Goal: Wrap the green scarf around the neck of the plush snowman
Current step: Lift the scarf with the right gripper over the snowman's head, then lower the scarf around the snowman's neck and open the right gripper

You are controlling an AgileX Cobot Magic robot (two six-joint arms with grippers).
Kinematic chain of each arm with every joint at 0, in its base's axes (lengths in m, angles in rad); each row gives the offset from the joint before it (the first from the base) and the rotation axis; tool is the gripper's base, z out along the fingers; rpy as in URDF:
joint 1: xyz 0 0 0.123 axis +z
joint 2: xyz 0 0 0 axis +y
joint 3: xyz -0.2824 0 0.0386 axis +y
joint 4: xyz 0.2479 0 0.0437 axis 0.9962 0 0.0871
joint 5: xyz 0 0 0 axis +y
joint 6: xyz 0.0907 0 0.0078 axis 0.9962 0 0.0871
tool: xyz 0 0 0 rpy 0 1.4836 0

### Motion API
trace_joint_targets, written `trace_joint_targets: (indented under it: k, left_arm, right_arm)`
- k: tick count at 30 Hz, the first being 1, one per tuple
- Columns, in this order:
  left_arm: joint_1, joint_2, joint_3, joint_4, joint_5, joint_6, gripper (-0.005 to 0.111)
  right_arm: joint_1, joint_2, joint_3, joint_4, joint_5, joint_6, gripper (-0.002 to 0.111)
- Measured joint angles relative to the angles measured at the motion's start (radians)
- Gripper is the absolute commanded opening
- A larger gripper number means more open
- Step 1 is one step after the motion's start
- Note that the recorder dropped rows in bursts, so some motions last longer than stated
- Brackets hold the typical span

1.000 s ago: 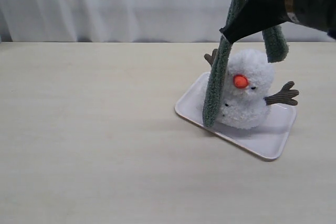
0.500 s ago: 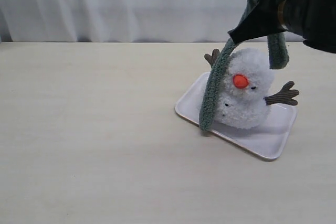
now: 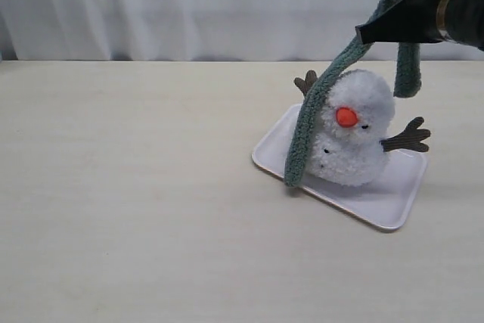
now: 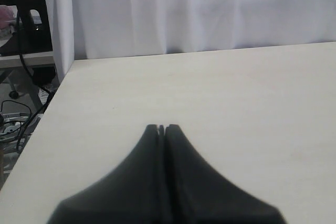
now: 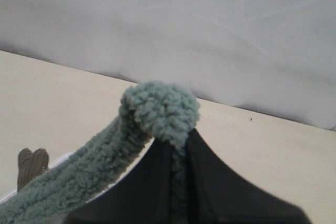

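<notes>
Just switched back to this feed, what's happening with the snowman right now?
The right gripper is shut on the green scarf, holding it up above the plush snowman, which sits on a white tray. The scarf's long end hangs down beside the snowman to the tray's edge; the short end dangles on the head's other side. Nothing is around the snowman's neck yet. The left gripper is shut on nothing.

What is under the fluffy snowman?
A white tray lies under the plush snowman, flat on the table. Its front and side parts show; the part right beneath his body is covered, so anything there cannot be seen.
</notes>
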Motion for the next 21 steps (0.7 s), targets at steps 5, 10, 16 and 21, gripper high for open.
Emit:
trace_joint_targets:
  k: [5, 10, 16, 21]
  left_arm:
    - [0.0, 0.0, 0.0, 0.0, 0.0, 0.0, 0.0]
    - [0.0, 0.0, 0.0, 0.0, 0.0, 0.0, 0.0]
    - [0.0, 0.0, 0.0, 0.0, 0.0, 0.0, 0.0]
    - [0.0, 0.0, 0.0, 0.0, 0.0, 0.0, 0.0]
  right_arm:
    - [-0.007, 0.048, 0.0, -0.008, -0.03, 0.004, 0.004]
    - [-0.007, 0.074, 0.0, 0.09, 0.028, -0.076, 0.004]
    - [-0.007, 0.073, 0.0, 0.313, 0.174, -0.356, 0.004]
    - [-0.009, 0.073, 0.0, 0.427, 0.287, -0.465, 0.004]
